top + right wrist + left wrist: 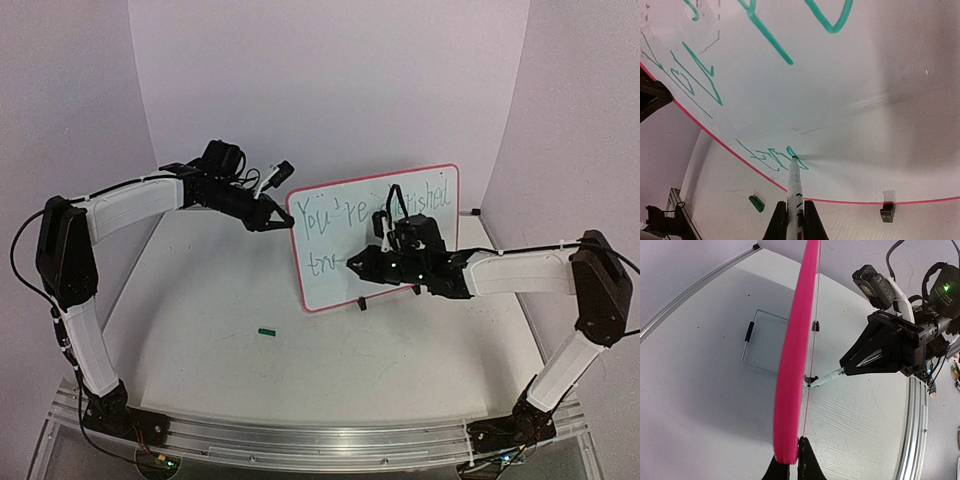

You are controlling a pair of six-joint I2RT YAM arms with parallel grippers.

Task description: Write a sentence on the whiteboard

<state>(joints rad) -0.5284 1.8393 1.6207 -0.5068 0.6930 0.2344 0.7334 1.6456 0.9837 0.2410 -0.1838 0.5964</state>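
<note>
The whiteboard (335,285) stands upright on the table, tilted, with its red frame seen edge-on in the left wrist view (792,365). My left gripper (283,222) is shut on the board's upper left edge (792,466). My right gripper (352,268) is shut on a white marker (795,185), whose tip touches the board's lower left. The green sentence (322,217) reads "You're" and "ished" on the top line, with the middle hidden by my right arm. The second line (771,156) shows "tr" and a stroke at the tip.
A green marker cap (266,331) lies on the table in front of the board, also in the right wrist view (756,203). A black clip foot (887,212) sits under the board's lower edge. A thin rectangular outline with a black clip (752,342) lies behind the board.
</note>
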